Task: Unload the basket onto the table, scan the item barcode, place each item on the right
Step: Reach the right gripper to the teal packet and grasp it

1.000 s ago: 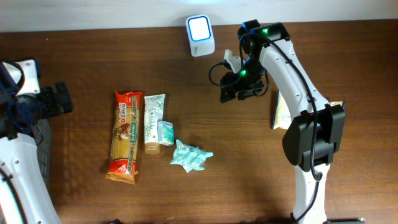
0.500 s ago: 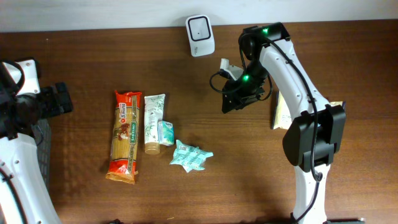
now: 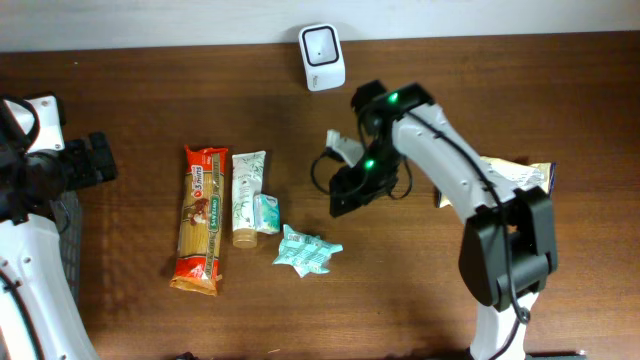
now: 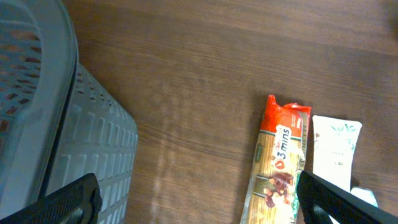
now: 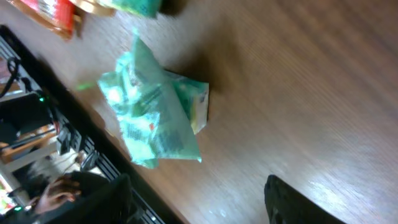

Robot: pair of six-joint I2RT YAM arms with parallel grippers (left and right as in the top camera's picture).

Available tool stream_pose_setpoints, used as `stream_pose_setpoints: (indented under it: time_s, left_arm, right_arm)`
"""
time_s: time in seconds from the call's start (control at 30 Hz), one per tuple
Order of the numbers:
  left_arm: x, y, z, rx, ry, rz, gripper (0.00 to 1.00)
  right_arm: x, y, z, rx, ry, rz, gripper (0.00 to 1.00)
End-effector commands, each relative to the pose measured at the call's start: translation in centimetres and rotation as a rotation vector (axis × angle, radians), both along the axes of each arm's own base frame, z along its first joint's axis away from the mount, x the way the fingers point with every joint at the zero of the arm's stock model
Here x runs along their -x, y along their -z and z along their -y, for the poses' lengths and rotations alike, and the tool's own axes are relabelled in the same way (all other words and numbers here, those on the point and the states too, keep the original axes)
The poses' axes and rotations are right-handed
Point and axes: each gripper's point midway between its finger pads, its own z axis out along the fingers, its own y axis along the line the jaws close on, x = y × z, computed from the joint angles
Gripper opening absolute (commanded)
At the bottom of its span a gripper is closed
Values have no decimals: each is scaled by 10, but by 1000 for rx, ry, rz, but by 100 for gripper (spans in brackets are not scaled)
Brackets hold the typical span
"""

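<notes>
Right fingers (image 5: 298, 202): apart, empty; moved off from the barcode scanner (image 3: 322, 44), now down near the green packet (image 5: 155, 118), just ahead on the counter (image 3: 560, 90).
Left fingers (image 4: 68, 202): unchanged, wide, empty.

— Where is there room to pass?
— Bare wood between the basket (image 4: 93, 149) at far left and the pasta packet (image 3: 203, 218).
— What blocks the middle?
— Tube (image 3: 247, 196), small box (image 3: 266, 213) and green pouch (image 3: 306, 251) lie bunched; the right arm (image 3: 440, 150) hangs just right of them.
</notes>
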Motion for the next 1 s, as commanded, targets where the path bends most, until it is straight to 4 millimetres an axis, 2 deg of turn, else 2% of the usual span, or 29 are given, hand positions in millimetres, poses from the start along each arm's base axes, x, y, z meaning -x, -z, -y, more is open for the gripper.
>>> stream_pose_setpoints:
  time_s: [0.0,0.13,0.23,0.3,0.33,0.4,0.47,0.5,0.57,0.6,0.63,0.7,0.8,0.83,0.9,0.97]
  left_arm:
    - [0,-2,1,-12,15,3,99]
    - [0,-2,1,-12,15,3,99]
    - [0,-2,1,-12,15,3,99]
    - [0,-2,1,-12,15,3,99]
    - [0,-2,1,-12,15,3,99]
    - [0,-2,1,-12,15,3,99]
    - [0,-2,1,-12,15,3,99]
    - [0,-2,1,-12,15,3,99]
    - [0,-2,1,-12,15,3,99]
    - [0,-2,1,-12,15,3,99]
    - [0,-2,1,-12,15,3,99]
    - [0,-2,1,-12,15,3,99]
    - [0,-2,1,-12,15,3,99]
    - [0,-2,1,-13,15,2,99]
    - [0,-2,1,-13,15,2,99]
    - [0,-2,1,-13,15,2,99]
  right_arm:
    - [18,22,-17,-28,95,-106,67]
    - [47,45,-34,-101,142,-232,66]
    - [53,44,-50,-203,130,-253,62]
    - [54,44,-57,-206,123,-246,62]
    - [56,44,-58,-204,116,-247,57]
    - [59,45,-60,-200,105,-246,41]
    - [60,47,-59,-180,99,-237,32]
    - [59,50,-56,-160,101,-229,21]
    - [57,51,-54,-152,113,-229,5]
    - [57,51,-54,-153,113,-228,5]
    - [56,51,-54,-156,112,-225,6]
    - [50,47,-57,-170,109,-203,26]
    - [40,36,-63,-189,97,-167,45]
    - [37,27,-63,-188,65,-141,55]
    - [40,33,-56,-104,46,-118,68]
    - [53,45,-56,-3,-16,-77,79]
